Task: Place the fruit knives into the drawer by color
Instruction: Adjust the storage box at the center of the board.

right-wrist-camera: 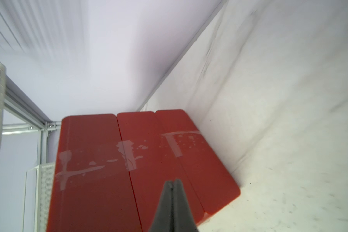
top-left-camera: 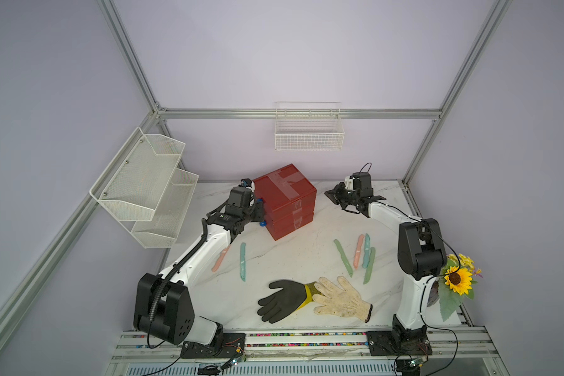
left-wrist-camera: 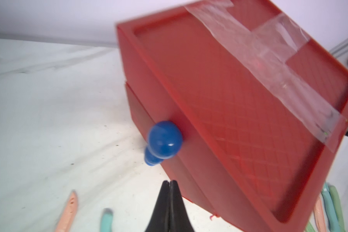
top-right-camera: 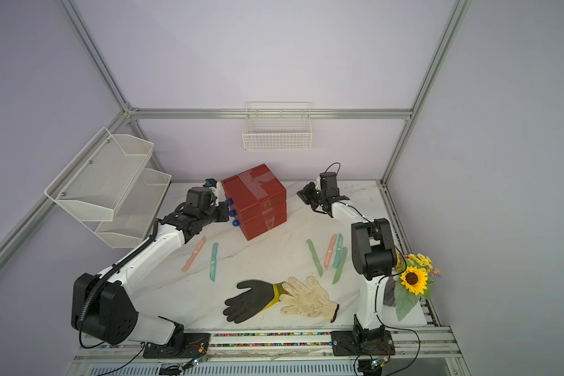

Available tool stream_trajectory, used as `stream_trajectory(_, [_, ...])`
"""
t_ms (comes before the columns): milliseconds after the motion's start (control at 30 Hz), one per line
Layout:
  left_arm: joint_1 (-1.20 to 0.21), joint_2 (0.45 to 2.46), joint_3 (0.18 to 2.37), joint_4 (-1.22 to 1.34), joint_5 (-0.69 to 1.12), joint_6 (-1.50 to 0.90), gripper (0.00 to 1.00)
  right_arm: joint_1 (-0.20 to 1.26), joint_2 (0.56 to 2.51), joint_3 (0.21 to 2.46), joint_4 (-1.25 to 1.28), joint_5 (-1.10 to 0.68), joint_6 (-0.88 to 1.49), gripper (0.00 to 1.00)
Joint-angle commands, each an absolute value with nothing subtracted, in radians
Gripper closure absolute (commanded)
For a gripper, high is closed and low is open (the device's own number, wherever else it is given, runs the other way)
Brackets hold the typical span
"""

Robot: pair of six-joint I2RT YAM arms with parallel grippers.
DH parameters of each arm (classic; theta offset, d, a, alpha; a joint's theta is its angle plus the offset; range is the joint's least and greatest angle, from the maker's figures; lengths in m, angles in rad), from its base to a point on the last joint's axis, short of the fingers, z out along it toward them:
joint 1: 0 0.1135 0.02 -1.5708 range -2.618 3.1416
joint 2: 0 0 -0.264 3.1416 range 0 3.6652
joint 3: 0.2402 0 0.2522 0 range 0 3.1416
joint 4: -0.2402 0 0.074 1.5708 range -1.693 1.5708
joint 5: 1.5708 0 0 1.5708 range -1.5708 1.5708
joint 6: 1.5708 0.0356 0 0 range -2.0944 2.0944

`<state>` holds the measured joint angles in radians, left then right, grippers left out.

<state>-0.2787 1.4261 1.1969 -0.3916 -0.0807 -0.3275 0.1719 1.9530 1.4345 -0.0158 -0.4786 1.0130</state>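
The left gripper [left-wrist-camera: 169, 182] and right gripper [right-wrist-camera: 174, 181] are pressed closed, empty. The left should be opened around the drawer's [left-wrist-camera: 239, 96] blue knob [left-wrist-camera: 165, 139] before pulling.

drawer [top-left-camera: 274, 197]: red plastic; glossy sides, cross-hatched top | knob [left-wrist-camera: 165, 140]: blue plastic; high gloss | tape [left-wrist-camera: 269, 50]: clear film; shiny, wrinkled | fruit knives [top-left-camera: 243, 265]: pastel plastic; smooth, matt | table [top-left-camera: 290, 260]: marble-look; matt | black glove [top-left-camera: 280, 299]: rubbery coating; matt | pale glove [top-left-camera: 342, 298]: knitted cloth; rough | baskets [top-left-camera: 308, 140]: white-coated wire mesh | frame [top-left-camera: 228, 113]: bare ribbed metal
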Motion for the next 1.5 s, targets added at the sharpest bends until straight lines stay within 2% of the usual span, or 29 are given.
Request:
stream_trajectory(0, [-0.220,1.383,1.266,-0.418,-0.180,-0.278,1.00,0.197,1.821,1.328,0.010,-0.459,1.043,1.00])
stream_trajectory(233, [-0.161,1.517,1.424,-0.374,-0.210,-0.224,1.00,0.298,1.712,1.180,0.062,-0.562,1.084,1.00])
stream_trajectory(500, [-0.054,1.787,1.632,-0.305,-0.161,-0.319,1.00,0.365,1.731,1.200,0.089,-0.627,1.099,1.00])
stream_trajectory(833, [0.003,2.024,1.730,-0.113,0.166,-0.399,1.00,0.365,1.823,1.313,0.041,-0.618,1.078,1.00])
stream_trajectory(967, [-0.001,2.086,1.760,-0.058,0.375,-0.466,1.00,0.364,1.866,1.374,0.005,-0.604,1.063,1.00])
stream_trajectory(1133, [-0.043,2.075,1.710,-0.031,0.473,-0.470,1.00,0.360,1.915,1.428,-0.044,-0.593,1.043,1.00])
stream_trajectory(1467, [-0.055,1.910,1.474,0.042,0.531,-0.469,1.00,0.332,2.000,1.538,-0.104,-0.560,1.008,1.00])
